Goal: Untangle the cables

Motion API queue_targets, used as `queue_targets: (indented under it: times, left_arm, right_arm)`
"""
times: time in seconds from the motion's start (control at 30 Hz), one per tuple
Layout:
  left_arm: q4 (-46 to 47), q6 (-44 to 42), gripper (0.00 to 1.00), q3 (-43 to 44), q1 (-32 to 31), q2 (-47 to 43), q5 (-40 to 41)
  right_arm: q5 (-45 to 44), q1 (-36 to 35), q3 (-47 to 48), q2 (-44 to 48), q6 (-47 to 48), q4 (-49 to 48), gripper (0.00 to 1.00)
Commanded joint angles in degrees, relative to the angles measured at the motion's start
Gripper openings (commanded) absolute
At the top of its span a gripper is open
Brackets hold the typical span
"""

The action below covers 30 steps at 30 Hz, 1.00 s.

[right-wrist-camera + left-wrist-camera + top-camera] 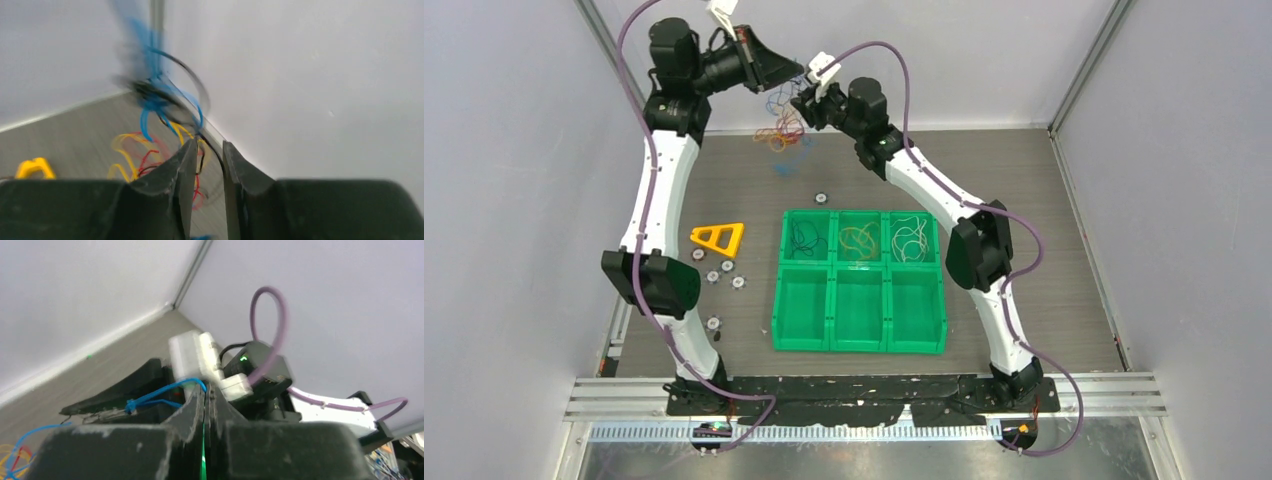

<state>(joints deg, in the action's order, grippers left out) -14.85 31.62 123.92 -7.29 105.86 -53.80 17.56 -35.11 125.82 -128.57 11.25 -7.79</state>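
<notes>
Separation step, seemingly. Left gripper (205,388): pinched shut on blue cable (160,394), tangled cables (784,132) dangling beneath. Right gripper (206,148): jaws narrowly apart, black cable (199,84) between, unclamped. Next, likely: clamp, pull apart gently.

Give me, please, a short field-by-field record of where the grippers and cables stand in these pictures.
Left gripper: shut on the blue cable, raised near the far wall.
Right gripper: jaws slightly apart, a black strand running between them.
Tangle: red, yellow-orange and blue wires hanging below both grippers.
Green tray: back row holds the sorted black cable, yellow-orange cable and white cable, one per compartment; front row empty.
</notes>
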Motion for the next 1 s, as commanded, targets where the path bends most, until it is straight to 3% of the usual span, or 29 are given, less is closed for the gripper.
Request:
queue_targets:
  times: [0.0, 0.2, 0.37, 0.67, 0.97]
  left_arm:
    - [11.8, 7.2, 0.0, -0.8, 0.4, -7.7, -4.9]
    - [22.3, 17.9, 0.0, 2.5, 5.2, -10.0, -0.8]
    - [22.1, 15.7, 0.0, 4.1, 5.7, -12.6, 1.1]
    - [22.8, 16.1, 0.0, 4.5, 11.6, -13.6, 7.4]
    - [16.3, 11.0, 0.0, -2.3, 18.3, -11.2, 15.4]
  right_arm:
    - [-8.8, 0.6, 1.6, -3.1, 4.9, -2.7, 0.26]
    - [-11.3, 3.1, -0.9, -4.5, 10.2, -0.9, 0.21]
    - [-14.0, 7.7, -4.1, -4.5, 16.4, 2.2, 0.12]
    - [-16.3, 16.5, -16.2, 0.2, 25.0, 4.2, 0.07]
    - [-16.5, 23.8, -14.8, 2.5, 25.4, 12.2, 0.05]
